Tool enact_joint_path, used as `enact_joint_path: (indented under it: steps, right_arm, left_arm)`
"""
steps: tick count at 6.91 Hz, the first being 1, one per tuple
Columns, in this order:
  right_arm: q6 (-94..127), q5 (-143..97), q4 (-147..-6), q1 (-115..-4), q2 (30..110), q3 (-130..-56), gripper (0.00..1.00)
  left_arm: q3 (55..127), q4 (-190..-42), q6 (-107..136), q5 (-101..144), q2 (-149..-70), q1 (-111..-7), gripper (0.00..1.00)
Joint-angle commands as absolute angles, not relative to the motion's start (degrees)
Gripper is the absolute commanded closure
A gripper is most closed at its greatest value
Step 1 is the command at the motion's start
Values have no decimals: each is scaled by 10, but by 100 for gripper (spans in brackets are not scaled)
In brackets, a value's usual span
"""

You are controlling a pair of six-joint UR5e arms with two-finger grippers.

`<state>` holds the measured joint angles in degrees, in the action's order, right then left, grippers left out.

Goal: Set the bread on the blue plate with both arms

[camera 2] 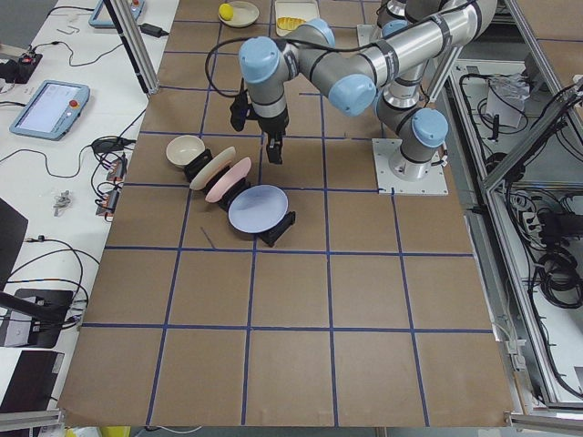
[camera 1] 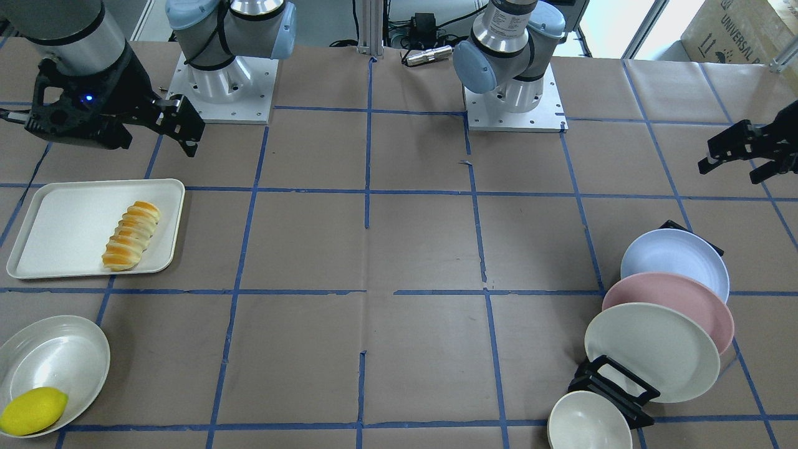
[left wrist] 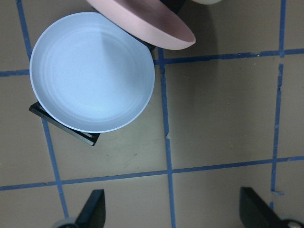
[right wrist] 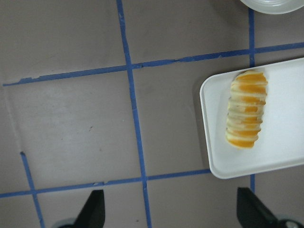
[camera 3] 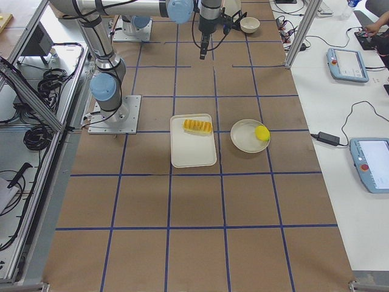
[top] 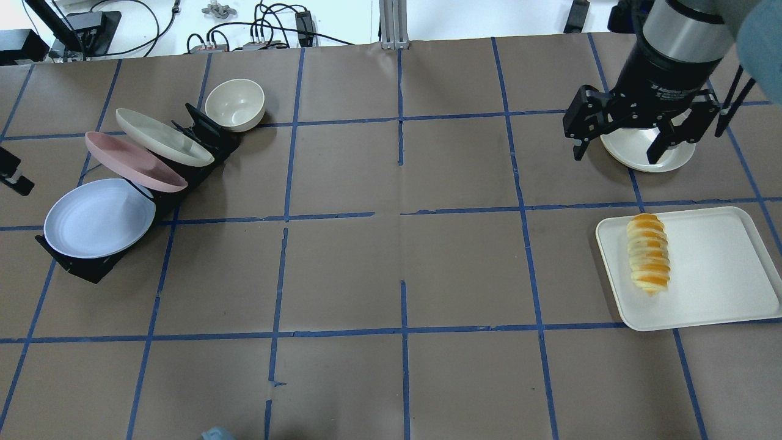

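The bread (camera 1: 132, 236), a ridged orange and cream loaf, lies on an off-white tray (camera 1: 56, 224); it also shows in the overhead view (top: 649, 253) and the right wrist view (right wrist: 246, 116). The blue plate (camera 1: 676, 257) leans in a black rack, at the end nearest the robot, and shows in the overhead view (top: 98, 217) and the left wrist view (left wrist: 92, 78). My right gripper (camera 1: 184, 131) hangs open and empty above the table, beside the tray. My left gripper (camera 1: 735, 163) is open and empty, up in the air near the blue plate.
A pink plate (camera 1: 686, 305) and a larger off-white plate (camera 1: 651, 349) lean in the same rack, with a cream bowl (camera 1: 589, 424) at its end. A yellow lemon (camera 1: 32, 410) lies in a shallow white dish (camera 1: 62, 355) beyond the tray.
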<state>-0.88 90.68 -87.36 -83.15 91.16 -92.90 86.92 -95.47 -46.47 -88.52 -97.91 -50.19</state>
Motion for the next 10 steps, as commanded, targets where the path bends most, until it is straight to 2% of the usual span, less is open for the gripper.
enact_joint_path:
  steps: [1,3,4,5,7,10]
  right_arm:
    - [-149,904,-1022,-740,910,-1041,4]
    - [-207,902,-1245,-675,909,-1216,4]
    - [-207,903,-1325,-663,888,-1259,4]
    - [-207,903,-1344,-654,848,-1264,8]
    - [-207,902,-1351,-619,831,-1272,8]
    - [-206,900,-1368,-606,805,-1275,11]
  left_arm:
    - [847,-890,-583,-868,-1075,-426,0]
    - [795,-857,-598,-852,-1189,-426,0]
    - [790,-856,-591,-848,-1226,-434,0]
    - [792,-855,-575,-847,-1237,-447,0]
    - [799,-807,-566,-853,-1261,-482,3]
    - [790,-809,-567,-864,-1266,-483,49]
